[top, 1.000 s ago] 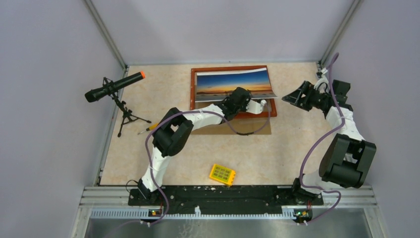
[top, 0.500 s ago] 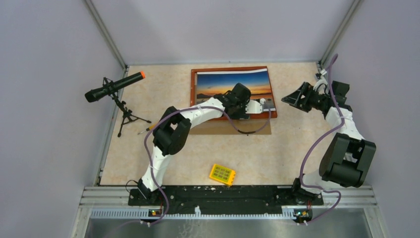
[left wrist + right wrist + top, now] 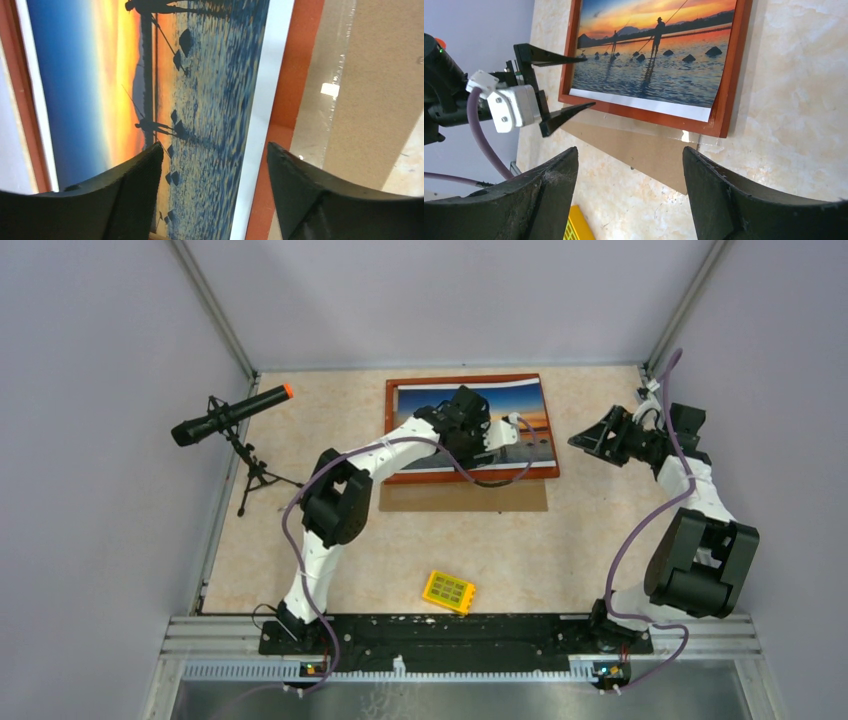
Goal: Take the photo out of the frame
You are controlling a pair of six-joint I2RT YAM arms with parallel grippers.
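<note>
Tripod-mounted black scope (image 3: 230, 415) stands by the left edge of the counter, well apart from the work. Right of it, the left gripper (image 3: 527, 438) hangs over the photo (image 3: 425, 412), jaws spread wide with nothing between them. The photo lies face up inside the frame (image 3: 388, 435) at the middle of the far edge. A brown backing board (image 3: 470, 498) pokes out from under the frame's near side. Near the right edge, the right gripper (image 3: 592, 440) is also wide open and empty, pointed at the frame's right end. The print's near right corner seems to ride up onto the red border, though the angle leaves that uncertain. A good pick, I judge, takes that corner by its white margin: one finger slid beneath, a gentle close and a low lift, so the paper does not crease.
</note>
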